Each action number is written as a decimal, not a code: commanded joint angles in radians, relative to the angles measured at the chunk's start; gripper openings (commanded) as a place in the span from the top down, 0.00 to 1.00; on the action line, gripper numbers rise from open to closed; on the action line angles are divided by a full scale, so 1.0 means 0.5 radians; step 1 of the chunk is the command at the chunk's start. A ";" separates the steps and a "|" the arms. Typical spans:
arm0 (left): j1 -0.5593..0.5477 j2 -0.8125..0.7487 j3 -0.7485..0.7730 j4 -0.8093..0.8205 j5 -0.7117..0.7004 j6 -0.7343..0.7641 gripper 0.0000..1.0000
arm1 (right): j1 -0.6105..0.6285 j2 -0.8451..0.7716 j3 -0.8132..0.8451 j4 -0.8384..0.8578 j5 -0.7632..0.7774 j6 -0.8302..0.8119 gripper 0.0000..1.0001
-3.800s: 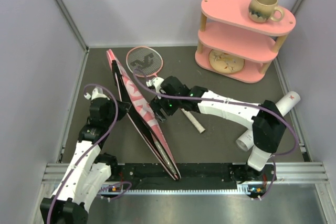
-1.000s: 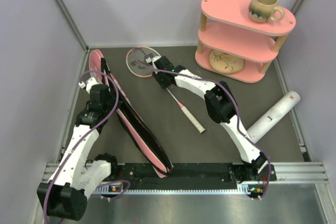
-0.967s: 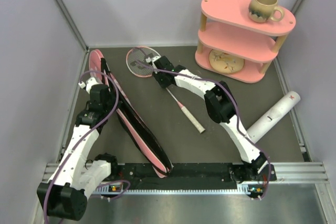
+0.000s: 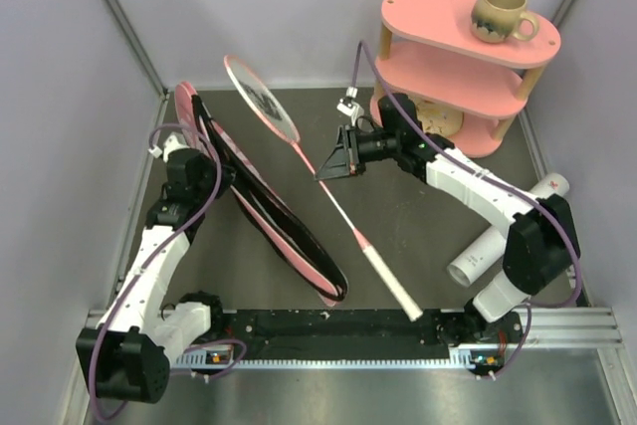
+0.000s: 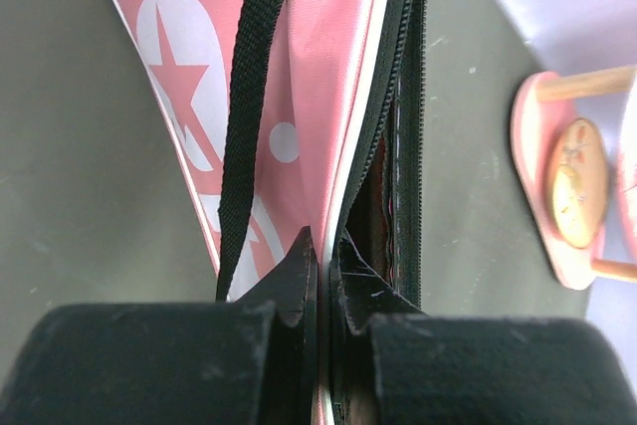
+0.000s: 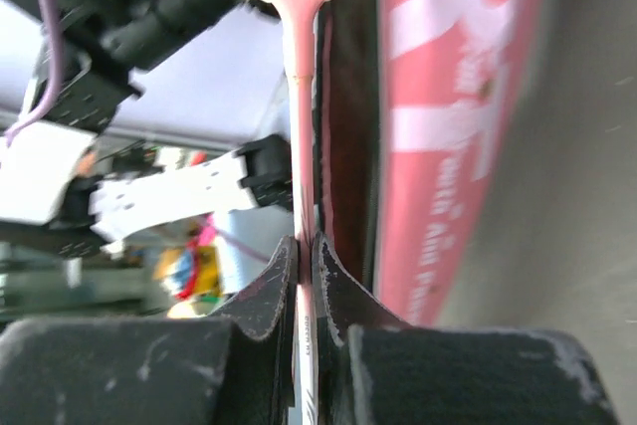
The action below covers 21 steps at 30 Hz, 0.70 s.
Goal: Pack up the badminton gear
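My right gripper (image 6: 304, 246) is pressed together on the thin shaft of the pink racket (image 4: 350, 221), just below the head. The racket is tilted: its head points up toward the back left and its white handle points down toward the table's near edge. My left gripper (image 5: 323, 246) is clamped on the edge of the pink bag (image 4: 269, 216) beside its open zipper. The black strap (image 5: 249, 97) runs along the bag. The bag stands on edge just left of the racket. The white tube (image 4: 480, 254) lies at the right.
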 commanded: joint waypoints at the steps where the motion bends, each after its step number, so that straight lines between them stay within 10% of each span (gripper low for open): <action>1: 0.026 -0.037 -0.067 0.498 0.172 -0.082 1.00 | 0.073 -0.173 -0.289 0.534 -0.477 0.500 1.00; 21: 0.026 -0.083 -0.457 0.995 0.123 -0.352 1.00 | 0.395 -0.477 -0.894 1.129 -0.428 1.096 1.00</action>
